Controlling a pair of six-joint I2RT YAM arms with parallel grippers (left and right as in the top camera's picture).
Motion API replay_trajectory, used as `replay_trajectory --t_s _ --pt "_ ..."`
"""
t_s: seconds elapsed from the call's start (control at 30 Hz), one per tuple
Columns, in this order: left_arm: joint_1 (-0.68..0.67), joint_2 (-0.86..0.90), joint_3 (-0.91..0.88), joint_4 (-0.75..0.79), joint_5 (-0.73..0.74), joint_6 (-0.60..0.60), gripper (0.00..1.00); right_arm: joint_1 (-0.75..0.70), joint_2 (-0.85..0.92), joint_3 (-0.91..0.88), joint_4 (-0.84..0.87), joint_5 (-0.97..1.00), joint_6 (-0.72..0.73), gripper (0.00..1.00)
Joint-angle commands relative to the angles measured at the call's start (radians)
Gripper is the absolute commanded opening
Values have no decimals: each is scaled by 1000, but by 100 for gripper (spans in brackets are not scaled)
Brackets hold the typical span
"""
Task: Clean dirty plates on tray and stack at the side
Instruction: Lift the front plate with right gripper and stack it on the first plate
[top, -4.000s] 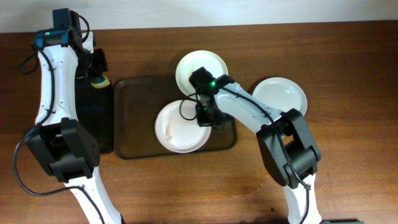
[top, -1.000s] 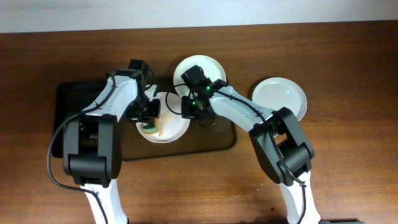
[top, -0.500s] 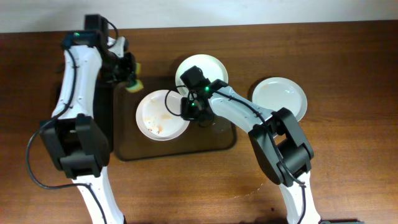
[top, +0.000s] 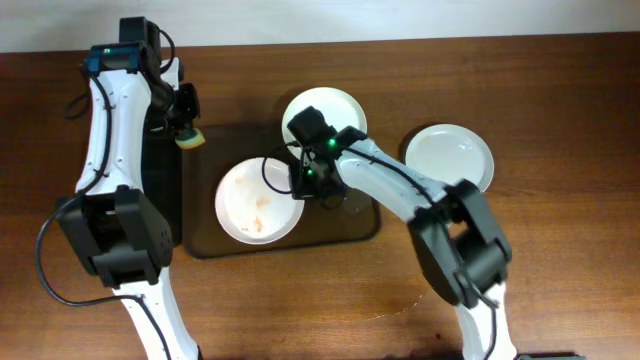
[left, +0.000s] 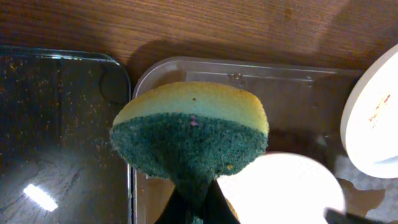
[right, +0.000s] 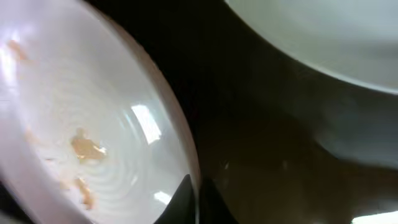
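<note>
Centrally, one round white shallow plate (top: 258, 203) with orange-brown smears lay on the large rectangular dark brown glossy tray (top: 352, 224). Its right rim was pinched between the closed fingers of the right gripper (top: 303, 183). A second white plate (top: 330, 112) overlapped the tray's far edge. A third white plate (top: 450, 157) sat on the brown wooden table (top: 560, 100), right of the tray. The left gripper (top: 184, 128) clamped a yellow-and-green sponge (top: 189, 137) above the seam between the narrow black tray (top: 163, 195) and the brown one.
</note>
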Motion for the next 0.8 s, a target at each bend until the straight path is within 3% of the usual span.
replay_trajectory --t_s 0.0,0.13,0.3,0.43,0.63,0.77 --pt "1 -6 12 8 -16 -5 1 5 -209 14 -50 172 -65 4" --pt "1 -6 12 29 -19 -6 1 27 -294 14 -130 541 -88 4" --pt "1 -6 12 49 -19 -6 1 185 -294 14 -150 1088 -87 4" --pt "1 -6 12 50 -19 -6 1 297 -294 14 -127 1297 -86 4" --pt "1 -6 12 50 -19 -6 1 332 -294 14 -82 1394 -79 4" --pt "1 -6 12 50 -19 -6 1 339 -294 14 -47 1675 -80 4"
